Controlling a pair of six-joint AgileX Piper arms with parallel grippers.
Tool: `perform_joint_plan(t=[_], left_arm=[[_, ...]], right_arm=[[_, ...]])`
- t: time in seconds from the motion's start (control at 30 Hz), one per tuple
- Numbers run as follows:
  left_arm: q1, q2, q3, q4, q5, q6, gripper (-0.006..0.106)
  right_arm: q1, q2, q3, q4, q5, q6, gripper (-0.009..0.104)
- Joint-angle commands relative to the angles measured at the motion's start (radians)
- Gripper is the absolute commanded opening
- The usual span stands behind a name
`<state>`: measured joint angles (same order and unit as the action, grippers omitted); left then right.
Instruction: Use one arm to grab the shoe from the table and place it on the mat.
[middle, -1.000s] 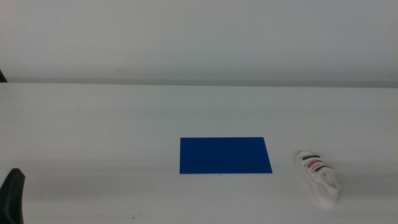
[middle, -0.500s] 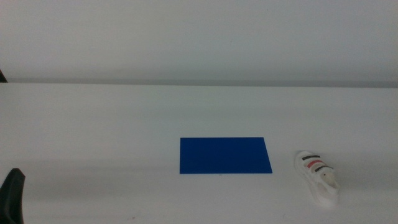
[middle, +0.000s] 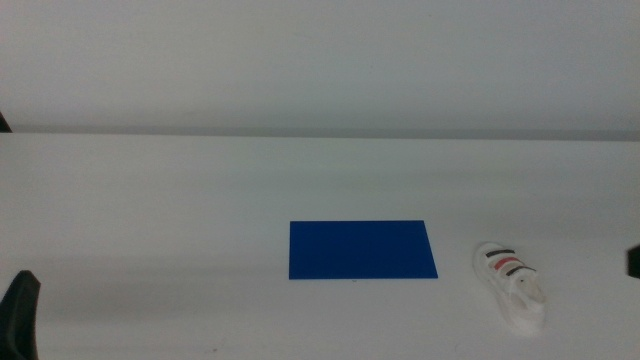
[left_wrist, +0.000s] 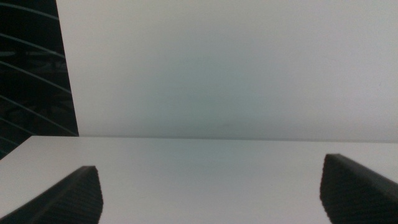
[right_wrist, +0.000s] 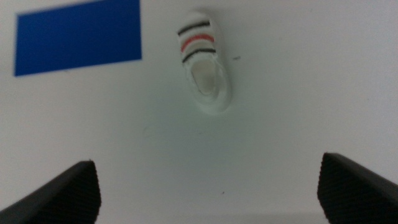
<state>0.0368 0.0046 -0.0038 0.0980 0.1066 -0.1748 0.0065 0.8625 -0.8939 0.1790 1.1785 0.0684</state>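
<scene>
Newly at the right edge, right end effector (right_wrist: 208, 186) hangs wide open above shoe (right_wrist: 204, 61), empty.

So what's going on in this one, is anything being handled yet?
Nothing is held yet. The shoe lies on the table just right of the mat, apart from it. The right gripper hovers open above the table with the shoe ahead of its jaws, and only a dark bit of that arm shows at the right edge of the middle view. The left gripper waits open at the bottom left, facing bare table.
</scene>
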Motion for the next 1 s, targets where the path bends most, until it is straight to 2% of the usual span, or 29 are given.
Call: perform_joint_plan(t=[0.0,0.13,0.27,0.43,0.63,0.8,0.97], left_arm=[[0.002,-0.041,0.043,0.0,-0.012,-0.006,0.094],[0.002,-0.041,0.043,0.0,-0.012,-0.006,0.094],[0.002,-0.041,0.043,0.0,-0.012,-0.006,0.094],[0.002,-0.041,0.043,0.0,-0.012,-0.006,0.094],[0.002,-0.041,0.043,0.0,-0.012,-0.006,0.094],[0.002,-0.041,0.043,0.0,-0.012,-0.006,0.094],[0.002,-0.041,0.043,0.0,-0.012,-0.006,0.094]], right_arm=[[-0.007,0.093,-0.015,-0.01,-0.039,-0.022,0.093],[-0.007,0.259,-0.021,-0.031,-0.148,0.014,0.093],[-0.002,0.447,-0.084,-0.069,-0.147,0.068,0.093],[0.078,0.642,-0.142,-0.111,-0.157,0.109,0.093],[0.137,0.753,-0.159,-0.126,-0.213,0.17,0.093],[0.177,0.828,-0.159,-0.179,-0.23,0.207,0.093],[0.177,0.88,-0.159,-0.204,-0.264,0.222,0.093]])
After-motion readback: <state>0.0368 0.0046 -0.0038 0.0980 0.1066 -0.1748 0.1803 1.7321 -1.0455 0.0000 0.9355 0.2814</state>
